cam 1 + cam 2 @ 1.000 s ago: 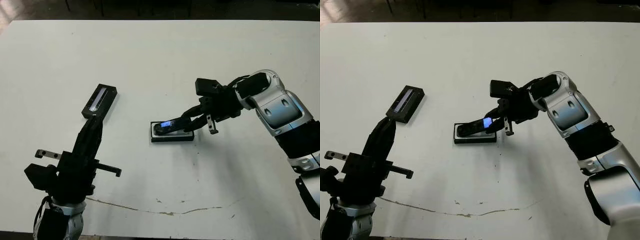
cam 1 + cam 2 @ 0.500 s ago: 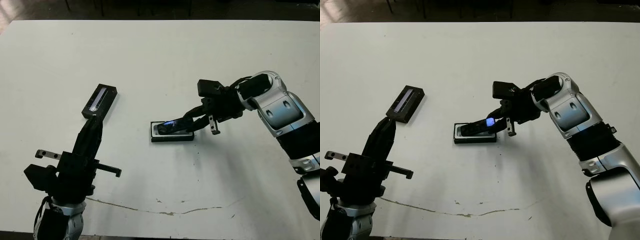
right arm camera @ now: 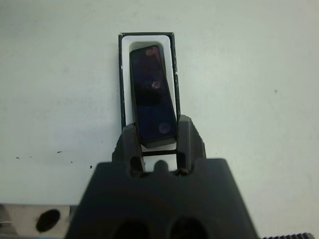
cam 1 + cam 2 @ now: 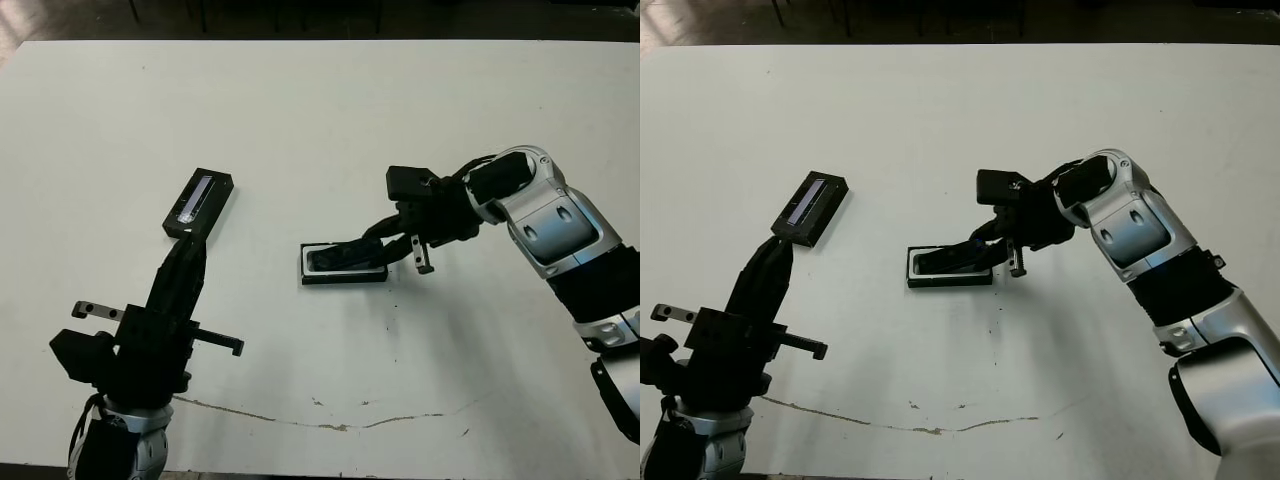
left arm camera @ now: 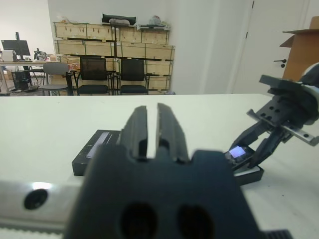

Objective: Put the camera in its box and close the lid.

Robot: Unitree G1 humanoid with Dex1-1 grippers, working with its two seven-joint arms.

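**Camera going down into the tray, slightly askew**

Clamped on the near end of the camera (image 3: 151, 94), the right gripper (image 3: 155, 142) has its two fingers pinching the bar's narrow sides. From the right wrist view, the camera's far end sits inside the box (image 3: 148, 40) against the white lining, while the held end looks to ride over the box's near wall, so it is not fully seated yet by my reading. Its long axis runs nearly along the box's length but is skewed a touch, the held end drifting toward one long wall. That small twist is what the seating move turns on: square it up, then lower and let go.

Out to the left, the left gripper (image 5: 152, 127) has its fingers close together with only a slim gap, holding nothing. Just beyond its tips lies the lid (image 4: 199, 201), strip up, on the white table (image 4: 320, 110), well apart from the box. So the left arm is plainly the nearer one for the lid, the right arm for the camera.
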